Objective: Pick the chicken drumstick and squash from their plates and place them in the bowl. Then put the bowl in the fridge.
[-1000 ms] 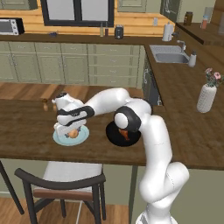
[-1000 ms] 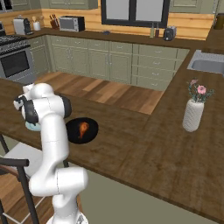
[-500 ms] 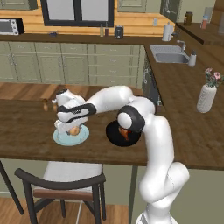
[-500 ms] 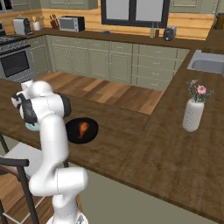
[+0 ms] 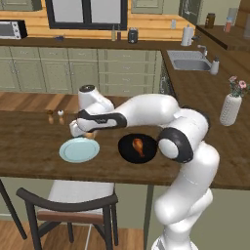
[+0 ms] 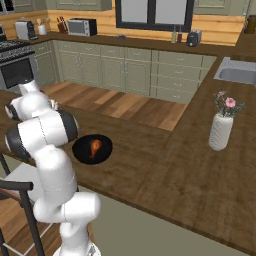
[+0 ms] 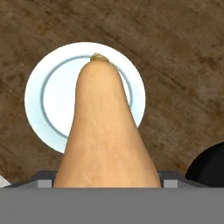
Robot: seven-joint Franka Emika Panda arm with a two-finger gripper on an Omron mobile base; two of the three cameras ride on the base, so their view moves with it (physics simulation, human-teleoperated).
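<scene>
From the left base, the arm reaches left, gripper (image 5: 83, 131) above the pale blue plate (image 5: 79, 150); the drumstick (image 5: 138, 145) lies in the black bowl (image 5: 138, 148). The right base view shows that bowl (image 6: 92, 149) beside the arm. The hand view shows the butternut squash (image 7: 106, 131) clasped, lifted over the plate (image 7: 48, 96).

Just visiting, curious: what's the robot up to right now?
Jaws shut on squash, lifted above blue plate. Drumstick already in black bowl. Nothing in the way.

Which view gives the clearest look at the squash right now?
The hand view: the squash sits large and close, tan, stem tip over the pale blue plate. The left base view shows just a sliver at the pincer; in the right base view the arm blocks it.
</scene>
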